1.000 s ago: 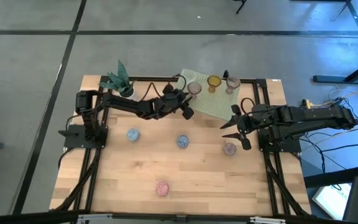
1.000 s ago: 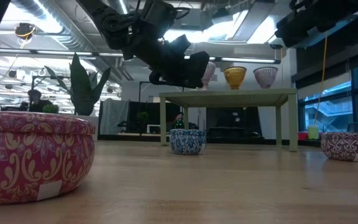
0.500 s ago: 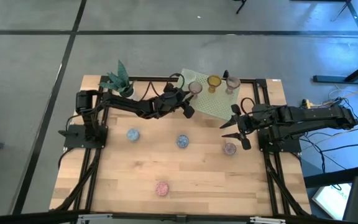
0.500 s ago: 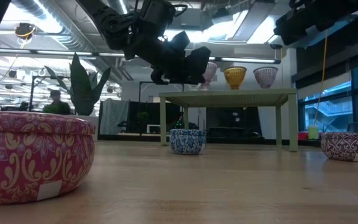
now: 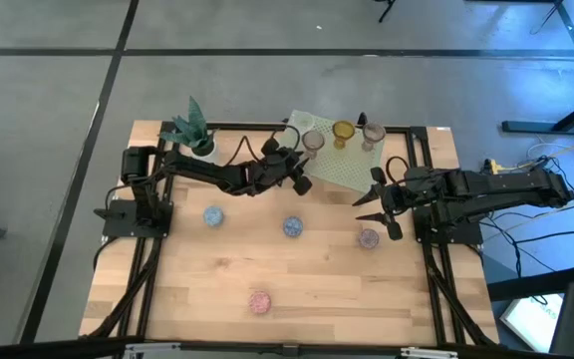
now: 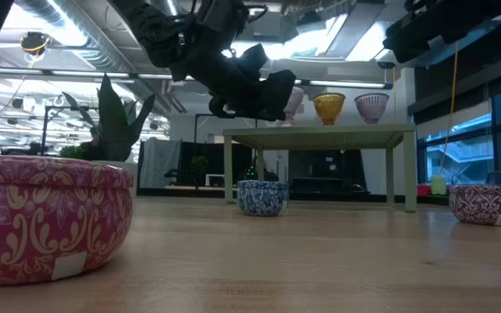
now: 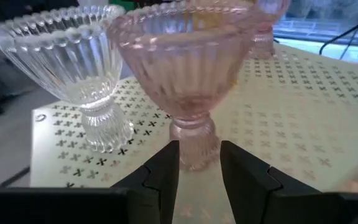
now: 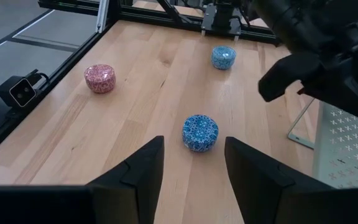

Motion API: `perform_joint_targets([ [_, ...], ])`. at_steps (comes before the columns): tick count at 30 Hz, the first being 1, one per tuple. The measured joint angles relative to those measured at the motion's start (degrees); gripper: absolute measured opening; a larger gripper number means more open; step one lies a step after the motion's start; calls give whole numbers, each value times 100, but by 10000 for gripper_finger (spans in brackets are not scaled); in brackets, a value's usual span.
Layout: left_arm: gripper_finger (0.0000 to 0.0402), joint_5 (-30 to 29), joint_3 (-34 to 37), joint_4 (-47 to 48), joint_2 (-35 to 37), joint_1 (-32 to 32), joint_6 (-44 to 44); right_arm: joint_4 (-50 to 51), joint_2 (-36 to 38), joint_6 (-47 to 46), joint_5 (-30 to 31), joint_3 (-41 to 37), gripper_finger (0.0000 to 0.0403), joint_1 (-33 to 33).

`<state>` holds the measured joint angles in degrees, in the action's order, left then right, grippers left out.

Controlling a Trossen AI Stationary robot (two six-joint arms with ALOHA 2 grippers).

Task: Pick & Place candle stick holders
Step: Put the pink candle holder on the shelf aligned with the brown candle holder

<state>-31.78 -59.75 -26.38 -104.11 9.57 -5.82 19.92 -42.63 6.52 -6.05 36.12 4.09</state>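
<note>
A green perforated rack stands at the table's far middle. On it are a pink glass holder, a clear one, an amber one and a pale one. My left gripper is at the rack's left end, part open just short of the pink holder; it also shows in the low view. My right gripper hangs open and empty above the table, right of centre. Round patterned holders rest on the table: two blue, one purple and one pink. My left gripper holds nothing; the pink holder's stem and foot are just beyond the tips of its two fingers. The fingers come in about level from the table's left. The holder stands upright with its foot at the rack's surface; I cannot tell whether it rests there.
A small potted plant stands at the far left corner. The black frame rails run along the table's sides. Bare wood lies between the holders on the table's near half.
My left gripper has shifted slightly up and toward the rack, then settled back a little, its fingers staying at the pink holder's stem.
</note>
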Motion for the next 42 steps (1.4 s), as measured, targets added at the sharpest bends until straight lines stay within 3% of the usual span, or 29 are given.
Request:
perform_joint_targets([
  [17,113,344,-9,-390,-232,261,-92,2,0,127,-1,0,173,-1],
  [42,113,327,-4,-606,-234,349,-90,-272,0,302,-1,0,173,0],
])
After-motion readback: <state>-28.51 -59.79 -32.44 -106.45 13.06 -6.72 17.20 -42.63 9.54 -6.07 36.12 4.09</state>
